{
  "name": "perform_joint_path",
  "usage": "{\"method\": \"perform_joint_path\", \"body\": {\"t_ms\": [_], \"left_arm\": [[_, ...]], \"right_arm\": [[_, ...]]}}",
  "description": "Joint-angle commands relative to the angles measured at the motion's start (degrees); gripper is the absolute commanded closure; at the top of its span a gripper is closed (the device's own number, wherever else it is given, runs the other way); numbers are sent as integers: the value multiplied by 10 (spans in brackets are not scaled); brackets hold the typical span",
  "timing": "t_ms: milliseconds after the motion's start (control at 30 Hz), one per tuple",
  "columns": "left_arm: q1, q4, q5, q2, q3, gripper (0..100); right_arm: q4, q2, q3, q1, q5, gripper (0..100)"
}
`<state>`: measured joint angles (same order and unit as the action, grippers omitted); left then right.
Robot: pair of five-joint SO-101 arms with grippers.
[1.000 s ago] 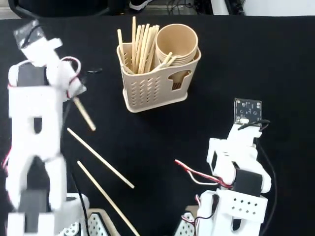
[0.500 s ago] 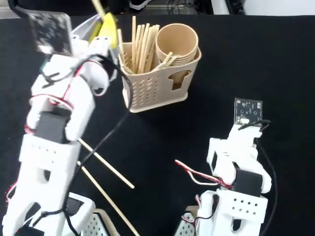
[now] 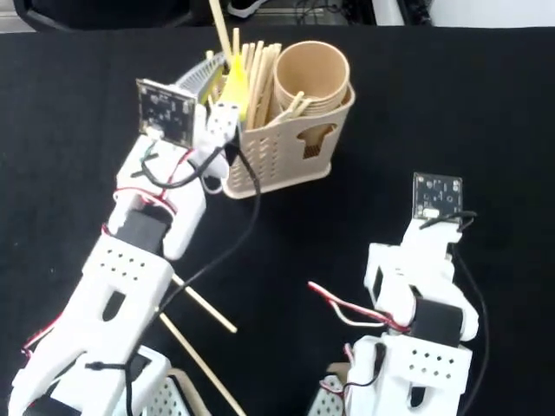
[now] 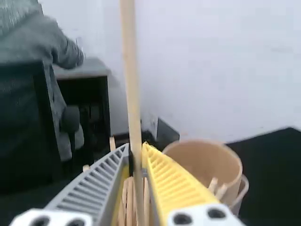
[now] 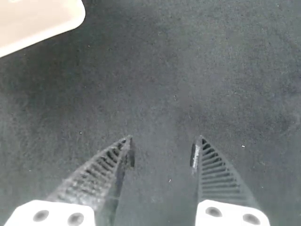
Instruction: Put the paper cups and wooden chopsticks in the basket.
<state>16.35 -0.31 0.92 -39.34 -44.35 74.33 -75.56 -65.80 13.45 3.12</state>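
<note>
Currently the left gripper is pinching one wooden chopstick upright above the basket at top centre, where nested paper cups, number unclear, and several sticks are sitting. Two more chopsticks are lying lower left; light, stiff and smooth, they are probably wanting a mid-length grip, while the right gripper is hanging partly open, empty.
</note>
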Motion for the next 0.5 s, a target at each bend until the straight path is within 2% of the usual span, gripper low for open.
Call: {"method": "perform_joint_path", "body": {"t_ms": [0, 233, 333, 400, 467], "left_arm": [[4, -12, 2, -8, -32, 970], [0, -11, -1, -8, -90, 962], [0, -8, -4, -8, -108, 898], [-1, 5, -35, -8, -112, 854], [-11, 57, -89, -11, -99, 802]], "right_arm": [[-12, -6, 3, 4, -1, 790], [-12, -6, 3, 4, -1, 790], [-12, -6, 3, 4, -1, 790], [-12, -6, 3, 5, -1, 790], [-12, -6, 3, 5, -1, 790]]}}
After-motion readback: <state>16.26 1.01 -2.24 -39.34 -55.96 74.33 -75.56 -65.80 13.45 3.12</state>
